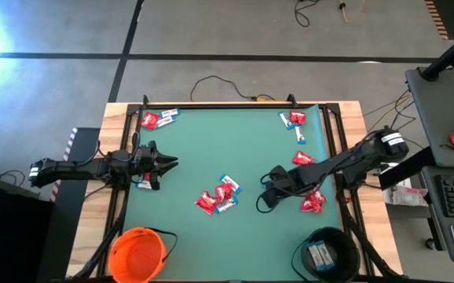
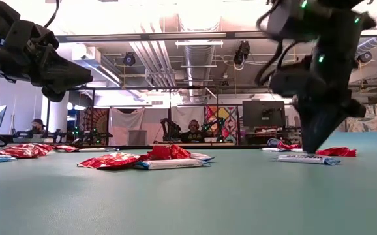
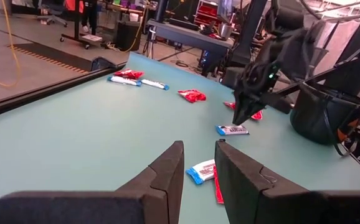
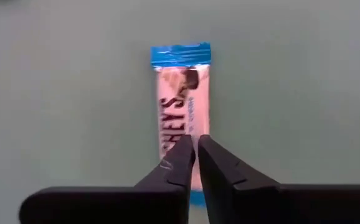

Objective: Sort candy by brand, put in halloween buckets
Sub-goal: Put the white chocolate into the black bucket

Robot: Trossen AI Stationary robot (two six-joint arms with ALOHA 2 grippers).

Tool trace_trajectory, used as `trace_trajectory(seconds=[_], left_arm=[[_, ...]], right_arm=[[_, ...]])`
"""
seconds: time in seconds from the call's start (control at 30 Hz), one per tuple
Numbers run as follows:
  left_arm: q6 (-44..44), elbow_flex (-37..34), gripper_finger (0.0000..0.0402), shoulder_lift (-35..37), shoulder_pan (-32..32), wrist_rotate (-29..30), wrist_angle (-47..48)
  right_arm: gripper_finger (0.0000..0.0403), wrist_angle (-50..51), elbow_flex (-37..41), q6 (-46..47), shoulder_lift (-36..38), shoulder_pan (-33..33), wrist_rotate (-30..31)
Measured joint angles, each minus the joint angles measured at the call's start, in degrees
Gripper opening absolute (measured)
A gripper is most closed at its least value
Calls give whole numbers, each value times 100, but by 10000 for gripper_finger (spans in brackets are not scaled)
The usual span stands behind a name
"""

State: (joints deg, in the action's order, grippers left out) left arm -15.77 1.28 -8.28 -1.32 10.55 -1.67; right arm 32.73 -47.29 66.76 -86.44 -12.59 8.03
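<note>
We judged the sort barely begun. The black bucket (image 1: 327, 250) held a few blue-and-white bars; the orange bucket (image 1: 137, 253) appeared empty. Most candy (image 1: 217, 196) remained scattered across the worktop (image 1: 211, 149). The right hand (image 4: 195, 158) hung over one blue-and-white bar (image 4: 181, 112), fingers nearly together, holding nothing. The left hand (image 3: 198, 171) hovered slightly parted, empty, at the mat's left edge.

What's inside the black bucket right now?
The overhead view shows blue-and-white candy bars lying at the bottom of the black bucket, and no red wrappers. Anything beneath those bars, or hidden close under the near rim, can't be seen.
</note>
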Motion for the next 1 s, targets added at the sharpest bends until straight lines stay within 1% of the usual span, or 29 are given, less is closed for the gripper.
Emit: trace_trajectory(seconds=[0.17, 0.3, 0.4, 0.47, 0.53, 0.67, 0.73, 0.8, 0.93, 1.0], left_arm=[[2, 0, 76, -10, -1, -1, -4], [2, 0, 76, -21, 0, 0, -2], [0, 0, 76, -23, 0, 0, -2], [1, 0, 76, -23, -1, -1, 0], [2, -1, 76, -25, -2, -2, -2], [1, 0, 76, -26, -1, -1, -1], [1, -1, 76, -26, -2, -1, -1], [1, 0, 76, -26, 0, -1, 0], [2, 0, 76, -32, -2, 0, -4], [2, 0, 76, -34, -2, -1, 2]], right_arm=[[13, -685, -31, -573, -491, 277, -81], [13, -1265, -39, -842, -780, 701, -94], [13, -1857, -39, -1372, -873, 1069, -64], [13, -2220, -36, -1798, -835, 1271, -60], [13, -2325, -12, -2092, -682, 1388, 22], [23, -2319, 5, -2521, -127, 1361, 521], [43, -2306, 11, -2702, 78, 1248, 727], [75, -2295, 37, -2910, 196, 1109, 1068], [158, -2530, 49, -3405, 259, 819, 1987], [202, -2575, 59, -3415, 141, 779, 2190]])
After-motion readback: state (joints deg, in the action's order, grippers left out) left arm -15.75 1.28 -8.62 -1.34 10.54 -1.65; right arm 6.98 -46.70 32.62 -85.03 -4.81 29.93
